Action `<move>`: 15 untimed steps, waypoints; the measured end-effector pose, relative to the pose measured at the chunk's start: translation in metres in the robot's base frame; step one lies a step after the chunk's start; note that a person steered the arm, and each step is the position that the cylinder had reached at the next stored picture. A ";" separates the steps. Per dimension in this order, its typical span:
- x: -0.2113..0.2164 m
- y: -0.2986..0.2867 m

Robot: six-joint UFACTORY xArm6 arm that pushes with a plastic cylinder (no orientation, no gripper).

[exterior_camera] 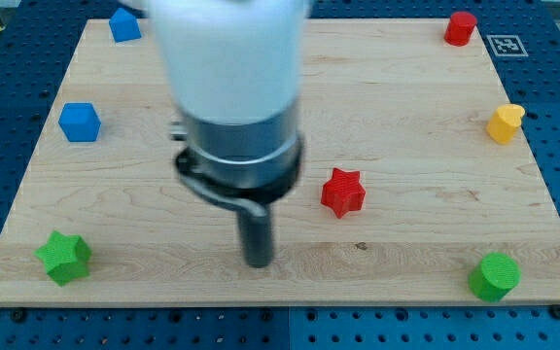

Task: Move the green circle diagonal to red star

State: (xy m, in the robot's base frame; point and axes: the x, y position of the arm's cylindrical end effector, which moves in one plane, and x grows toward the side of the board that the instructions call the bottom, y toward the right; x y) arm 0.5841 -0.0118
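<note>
The green circle (495, 276) sits at the board's bottom right corner. The red star (342, 192) lies right of the board's middle, up and to the left of the green circle. My tip (258, 261) rests on the board below the middle, left of and slightly below the red star, well apart from it and far left of the green circle. It touches no block. The arm's body is motion-blurred and hides the board's top middle.
A green star-like block (64, 258) sits at the bottom left. Blue blocks lie at the left edge (80, 122) and the top left (123, 23). A red block (461, 27) is at the top right, a yellow block (505, 123) at the right edge.
</note>
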 end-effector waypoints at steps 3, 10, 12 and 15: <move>0.014 0.102; 0.010 0.188; -0.011 0.215; 0.009 0.295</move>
State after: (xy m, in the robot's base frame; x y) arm 0.5928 0.2831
